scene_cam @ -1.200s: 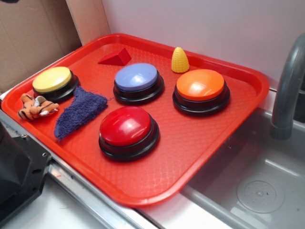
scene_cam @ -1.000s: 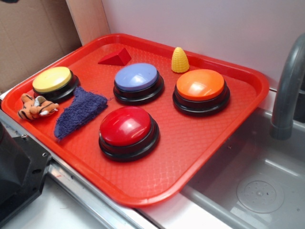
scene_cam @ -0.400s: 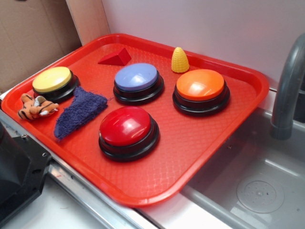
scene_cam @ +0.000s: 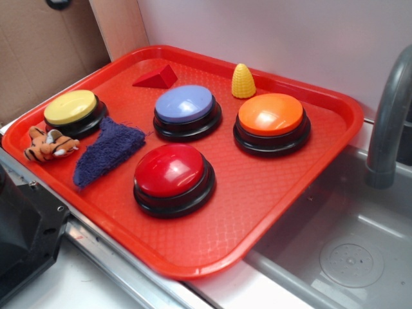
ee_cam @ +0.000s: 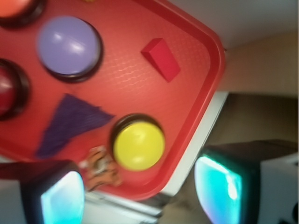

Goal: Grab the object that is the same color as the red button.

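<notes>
The small red wedge block [scene_cam: 156,77] lies flat at the tray's far left corner, also seen in the wrist view [ee_cam: 161,59]. The glossy red button [scene_cam: 170,170] on its black base sits at the tray's front middle; only its edge [ee_cam: 5,88] shows at the wrist view's left border. My gripper [ee_cam: 140,196] is open, its two cyan pads wide apart with nothing between them. It hovers high over the tray's left rim near the yellow button, apart from the wedge. In the exterior view only a dark bit of the gripper [scene_cam: 56,3] shows at the top edge.
On the red tray [scene_cam: 257,199] stand a yellow button [scene_cam: 71,107], a blue button [scene_cam: 185,104] and an orange button [scene_cam: 270,116]. A yellow corn cone [scene_cam: 243,81], purple cloth [scene_cam: 106,151] and tiger toy [scene_cam: 48,145] lie there too. A sink [scene_cam: 347,257] and faucet [scene_cam: 386,122] are at right.
A dark part of the gripper has come into the exterior view at the top left edge. Nothing on the tray has moved.
</notes>
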Motion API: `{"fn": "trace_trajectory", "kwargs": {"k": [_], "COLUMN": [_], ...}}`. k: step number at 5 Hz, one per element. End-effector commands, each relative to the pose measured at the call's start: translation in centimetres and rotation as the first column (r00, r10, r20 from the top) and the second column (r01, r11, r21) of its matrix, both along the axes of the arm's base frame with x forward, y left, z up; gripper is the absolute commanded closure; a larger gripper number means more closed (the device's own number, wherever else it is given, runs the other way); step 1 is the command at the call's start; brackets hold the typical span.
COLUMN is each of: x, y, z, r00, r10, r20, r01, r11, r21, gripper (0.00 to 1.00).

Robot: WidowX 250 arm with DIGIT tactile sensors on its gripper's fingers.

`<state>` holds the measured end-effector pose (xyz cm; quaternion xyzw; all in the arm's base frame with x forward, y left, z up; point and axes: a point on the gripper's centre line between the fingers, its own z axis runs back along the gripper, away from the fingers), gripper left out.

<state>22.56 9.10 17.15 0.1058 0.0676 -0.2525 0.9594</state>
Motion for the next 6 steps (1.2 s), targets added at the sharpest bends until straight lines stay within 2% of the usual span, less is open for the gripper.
{"fn": "trace_trajectory", "kwargs": {"k": [1, 3, 4, 5, 6], "x": [4.2, 8.3, 10.2, 10.9, 10.3], "y": [-0.5, -0.3, 0.8, 2.2, 2.7], "z": [-4.1, -8.2, -9.8, -11.1, -12.0], "r00": [0.992, 0.986, 0.98, 0.982, 0.963], "r10": [-0.11, -0.163, -0.198, -0.186, -0.243], "r20": [0.065, 0.043, 0.007, -0.031, -0.113], "r01": [0.106, 0.155, 0.194, 0.188, 0.256], "r11": [0.992, 0.975, 0.969, 0.968, 0.959], "r21": [0.073, 0.157, 0.154, 0.168, 0.125], "gripper": [0.0, 0.0, 0.0, 0.0, 0.0]}}
